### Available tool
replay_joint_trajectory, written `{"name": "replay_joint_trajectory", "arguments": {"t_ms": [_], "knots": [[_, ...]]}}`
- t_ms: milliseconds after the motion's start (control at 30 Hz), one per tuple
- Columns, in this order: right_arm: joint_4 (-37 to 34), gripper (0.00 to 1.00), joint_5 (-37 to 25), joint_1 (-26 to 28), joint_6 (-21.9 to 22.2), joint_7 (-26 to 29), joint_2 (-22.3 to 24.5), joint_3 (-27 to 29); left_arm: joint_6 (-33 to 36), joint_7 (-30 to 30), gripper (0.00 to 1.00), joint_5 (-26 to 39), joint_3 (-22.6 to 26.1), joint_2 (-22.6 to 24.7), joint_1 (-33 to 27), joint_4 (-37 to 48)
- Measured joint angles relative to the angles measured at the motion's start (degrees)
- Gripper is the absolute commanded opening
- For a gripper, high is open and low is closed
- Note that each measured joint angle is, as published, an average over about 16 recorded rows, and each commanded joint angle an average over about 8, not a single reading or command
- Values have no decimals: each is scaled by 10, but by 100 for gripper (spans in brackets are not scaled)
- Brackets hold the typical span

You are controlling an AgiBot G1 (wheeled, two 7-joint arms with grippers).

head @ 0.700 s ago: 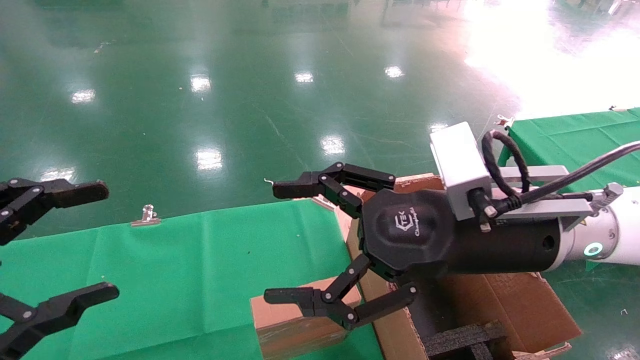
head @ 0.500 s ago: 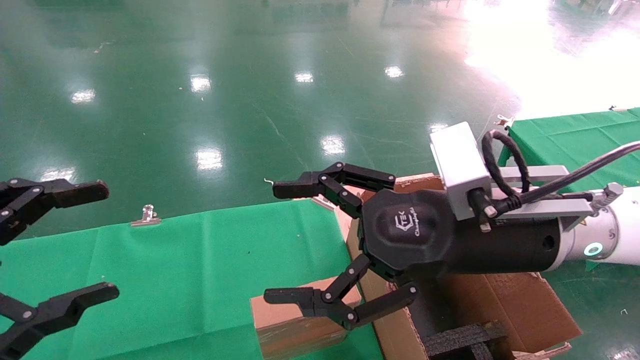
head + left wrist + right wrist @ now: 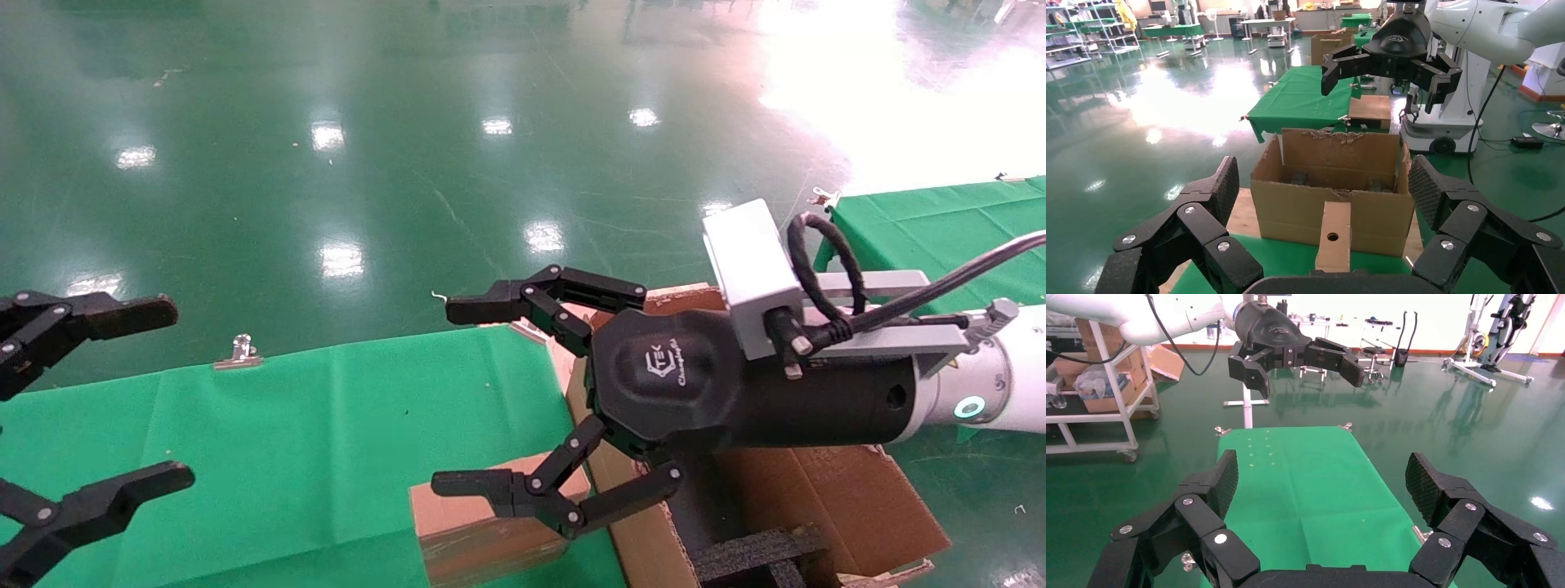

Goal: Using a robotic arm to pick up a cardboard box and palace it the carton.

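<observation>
The small brown cardboard box (image 3: pixel 490 527) stands on the green table against the carton's side, and its face with a round hole (image 3: pixel 1333 236) shows in the left wrist view. The large flapped carton (image 3: pixel 825 498) holds black foam (image 3: pixel 756 555). My right gripper (image 3: pixel 453 396), on the white arm with the green ring, hangs open in the air above the box, holding nothing. It appears high over the carton (image 3: pixel 1333 202) in the left wrist view. My left gripper (image 3: pixel 172 392) is open and empty at the table's left end. The right wrist view does not show the box.
A green cloth covers the table (image 3: pixel 286 433), held by metal clips (image 3: pixel 237 355) at its far edge. A second green-covered table (image 3: pixel 940 220) stands to the right. Shiny green floor lies beyond. A rack with boxes (image 3: pixel 1095 386) stands past the table's left end.
</observation>
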Motion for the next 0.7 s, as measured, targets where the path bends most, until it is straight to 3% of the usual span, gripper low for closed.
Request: {"name": "replay_joint_trajectory", "arguments": {"t_ms": [333,700], "knots": [[6,100,-41,14,-2,10,5,-18,0,0,0,0,0,0,0,0],[22,100,-215,94,-12,36,-16,-94,0,0,0,0,0,0,0,0]]}}
